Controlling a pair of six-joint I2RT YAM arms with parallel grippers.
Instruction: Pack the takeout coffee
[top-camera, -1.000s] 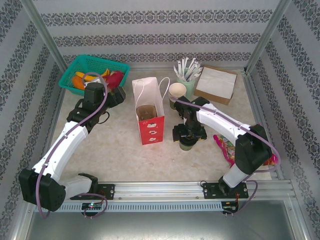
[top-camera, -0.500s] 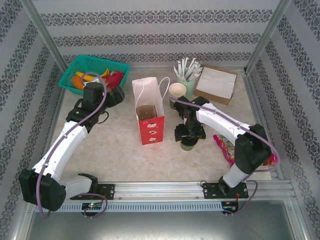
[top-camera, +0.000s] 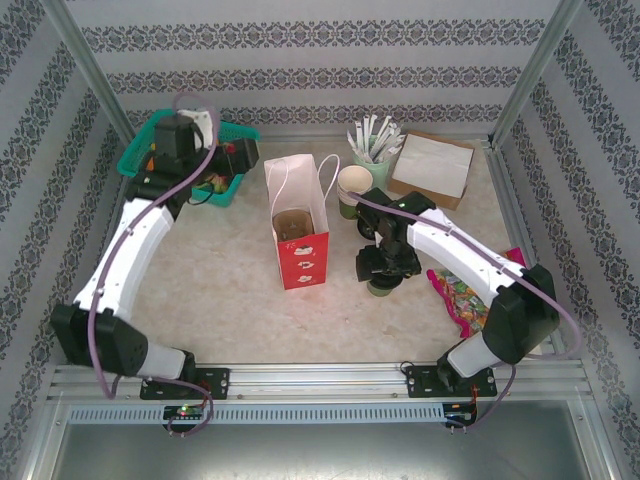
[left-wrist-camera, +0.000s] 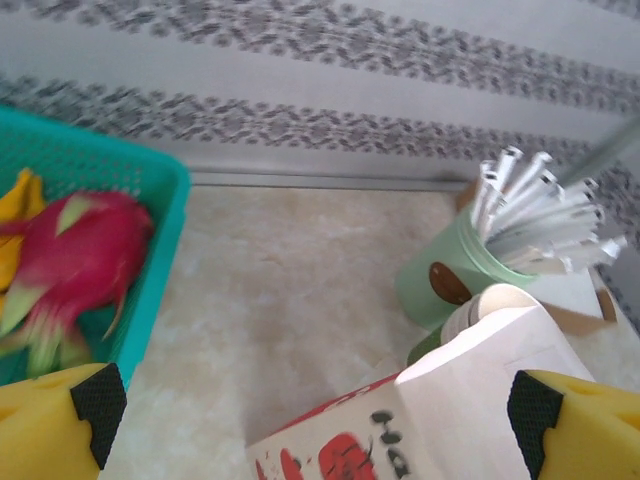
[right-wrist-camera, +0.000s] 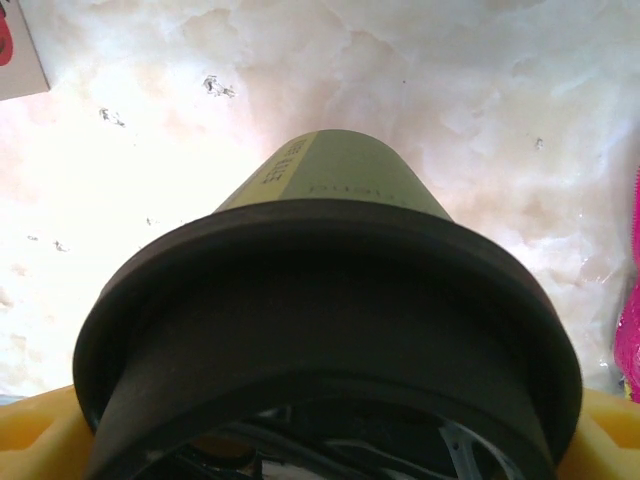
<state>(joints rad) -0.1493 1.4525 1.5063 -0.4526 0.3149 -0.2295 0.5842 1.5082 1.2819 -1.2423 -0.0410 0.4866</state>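
Note:
The takeout coffee (top-camera: 381, 285), a green paper cup with a black lid, is held just off the table right of the red-and-white paper bag (top-camera: 298, 235). My right gripper (top-camera: 388, 262) is right over it, shut on the lid. In the right wrist view the black lid (right-wrist-camera: 330, 300) spans the space between my yellow fingers (right-wrist-camera: 30, 435), with the green side (right-wrist-camera: 340, 180) below it. My left gripper (top-camera: 235, 160) hangs open by the teal basket, nothing between its pads (left-wrist-camera: 95, 400). The bag's top edge (left-wrist-camera: 450, 400) lies just under it.
The teal basket (top-camera: 150, 140) at back left holds fruit, among it a dragon fruit (left-wrist-camera: 80, 250). A mint-green holder of white sticks (top-camera: 372, 165), a cream cup (top-camera: 354, 185) and a brown napkin box (top-camera: 432, 167) stand at the back right. Colourful wrappers (top-camera: 455, 295) lie right of the cup.
My right gripper has closed in on the coffee's lid and the cup has shifted slightly right. My left arm has risen and swung back toward the basket, still open.

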